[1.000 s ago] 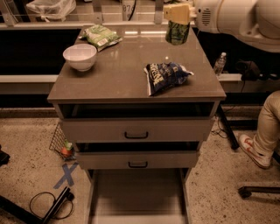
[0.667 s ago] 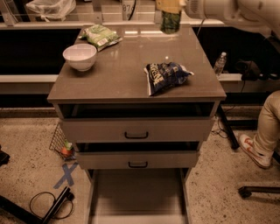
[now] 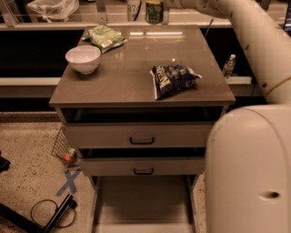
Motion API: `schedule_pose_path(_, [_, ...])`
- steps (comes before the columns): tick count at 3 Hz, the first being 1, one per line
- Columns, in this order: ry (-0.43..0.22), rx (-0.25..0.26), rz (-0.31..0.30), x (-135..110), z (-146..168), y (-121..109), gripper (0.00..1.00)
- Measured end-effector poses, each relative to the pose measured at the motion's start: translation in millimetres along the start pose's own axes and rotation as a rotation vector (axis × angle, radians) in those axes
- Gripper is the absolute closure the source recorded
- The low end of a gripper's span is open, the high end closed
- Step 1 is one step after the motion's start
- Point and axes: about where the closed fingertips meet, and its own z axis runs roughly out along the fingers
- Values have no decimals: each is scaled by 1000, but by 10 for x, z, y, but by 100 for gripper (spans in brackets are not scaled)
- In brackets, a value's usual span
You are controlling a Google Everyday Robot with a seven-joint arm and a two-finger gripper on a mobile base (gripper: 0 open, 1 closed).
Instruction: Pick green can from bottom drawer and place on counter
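Note:
The green can (image 3: 154,12) hangs at the top edge of the camera view, just above the far edge of the counter (image 3: 127,68). My gripper (image 3: 156,2) is shut on its upper part and is mostly cut off by the frame's top. My pale arm (image 3: 254,41) sweeps in from the right. The bottom drawer (image 3: 143,200) is pulled out, and its pale floor is bare.
On the counter are a white bowl (image 3: 83,58), a green snack bag (image 3: 103,36) and a dark blue chip bag (image 3: 172,78). A water bottle (image 3: 228,66) stands behind right. My arm's bulky body (image 3: 250,173) fills the lower right. A wire basket (image 3: 63,148) and cable (image 3: 50,211) lie on the floor left.
My gripper has carried the green can leftward along the counter's far edge, from the back right toward the middle. My arm's body now fills the lower right.

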Motion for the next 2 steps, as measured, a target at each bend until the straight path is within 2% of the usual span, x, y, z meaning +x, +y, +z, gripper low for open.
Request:
schedule_pose_path(1, [-32, 18, -11, -167, -2, -90, 100])
schedule_pose_path(2, [-17, 37, 4, -59, 39, -170, 100])
